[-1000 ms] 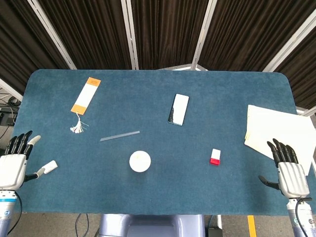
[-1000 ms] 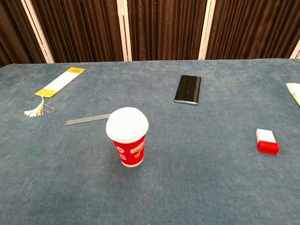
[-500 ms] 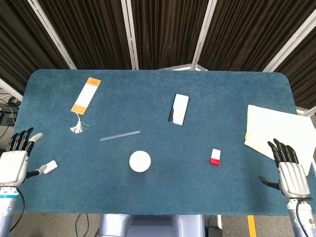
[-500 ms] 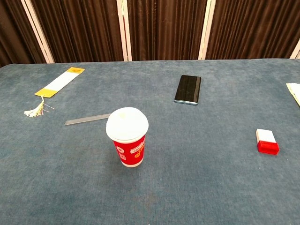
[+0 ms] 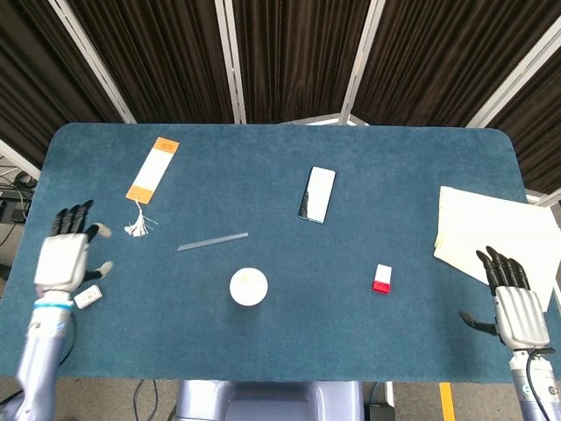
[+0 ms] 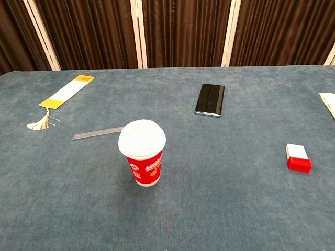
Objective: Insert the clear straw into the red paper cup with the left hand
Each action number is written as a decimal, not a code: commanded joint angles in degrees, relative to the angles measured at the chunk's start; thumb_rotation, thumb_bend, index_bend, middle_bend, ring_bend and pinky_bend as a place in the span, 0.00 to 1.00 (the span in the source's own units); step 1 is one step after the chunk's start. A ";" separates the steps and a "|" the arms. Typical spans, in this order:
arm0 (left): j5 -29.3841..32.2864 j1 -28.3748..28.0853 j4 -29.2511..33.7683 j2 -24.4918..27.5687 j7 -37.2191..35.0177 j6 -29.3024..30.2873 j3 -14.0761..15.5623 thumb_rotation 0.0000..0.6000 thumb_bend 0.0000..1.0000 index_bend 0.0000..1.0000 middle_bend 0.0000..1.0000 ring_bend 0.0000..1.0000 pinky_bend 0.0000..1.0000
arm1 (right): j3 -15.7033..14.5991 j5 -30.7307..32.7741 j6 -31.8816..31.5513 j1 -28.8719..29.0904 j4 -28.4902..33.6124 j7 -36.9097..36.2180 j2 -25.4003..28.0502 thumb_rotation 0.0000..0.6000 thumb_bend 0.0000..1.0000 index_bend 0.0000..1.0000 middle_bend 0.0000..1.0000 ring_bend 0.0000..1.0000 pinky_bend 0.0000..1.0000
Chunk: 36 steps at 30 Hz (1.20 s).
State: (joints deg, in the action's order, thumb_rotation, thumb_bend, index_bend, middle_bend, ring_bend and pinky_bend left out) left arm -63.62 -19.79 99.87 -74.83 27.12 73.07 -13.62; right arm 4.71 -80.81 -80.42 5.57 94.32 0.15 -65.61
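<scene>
The red paper cup (image 6: 143, 160) with a white lid (image 5: 248, 286) stands upright near the table's front middle. The clear straw (image 5: 212, 241) lies flat on the blue cloth just behind and left of the cup, and shows as the straw (image 6: 97, 133) in the chest view. My left hand (image 5: 63, 259) is over the table's left edge, fingers spread, holding nothing, well left of the straw. My right hand (image 5: 515, 307) is at the front right corner, fingers spread and empty. Neither hand shows in the chest view.
A bookmark with a tassel (image 5: 151, 172) lies at the back left. A black phone (image 5: 316, 194) lies behind the cup. A small red and white block (image 5: 382, 278) sits right of the cup. Sheets of paper (image 5: 491, 237) lie at the right edge.
My left hand has moved right, in over the table's left edge. The right hand, cup and straw have stayed put.
</scene>
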 commanded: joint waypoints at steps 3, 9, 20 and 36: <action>9.46 -7.87 -7.58 -8.72 5.15 -4.82 -4.71 1.00 0.25 0.44 0.00 0.00 0.00 | 0.36 1.24 1.21 0.40 -0.02 -0.61 0.09 1.00 0.14 0.01 0.00 0.00 0.00; 16.24 -13.63 -13.70 -15.57 7.77 -7.07 -7.18 1.00 0.28 0.45 0.00 0.00 0.00 | 0.41 1.26 1.00 0.28 0.22 -1.06 0.37 1.00 0.14 0.01 0.00 0.00 0.00; 23.87 -20.40 -21.55 -25.11 12.21 -8.19 -8.09 1.00 0.28 0.46 0.00 0.00 0.00 | 0.48 1.44 0.98 0.13 0.53 -2.04 0.78 1.00 0.14 0.01 0.00 0.00 0.00; 29.43 -26.19 -27.83 -32.14 15.47 -7.48 -9.26 1.00 0.29 0.47 0.00 0.00 0.00 | 0.47 1.58 0.93 -0.05 0.84 -2.64 1.07 1.00 0.14 0.01 0.00 0.00 0.00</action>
State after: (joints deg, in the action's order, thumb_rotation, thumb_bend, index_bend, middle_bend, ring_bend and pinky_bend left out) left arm -34.62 -45.49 72.76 -106.36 42.26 65.65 -22.85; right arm 5.18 -79.23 -79.49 5.52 95.16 -2.49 -64.54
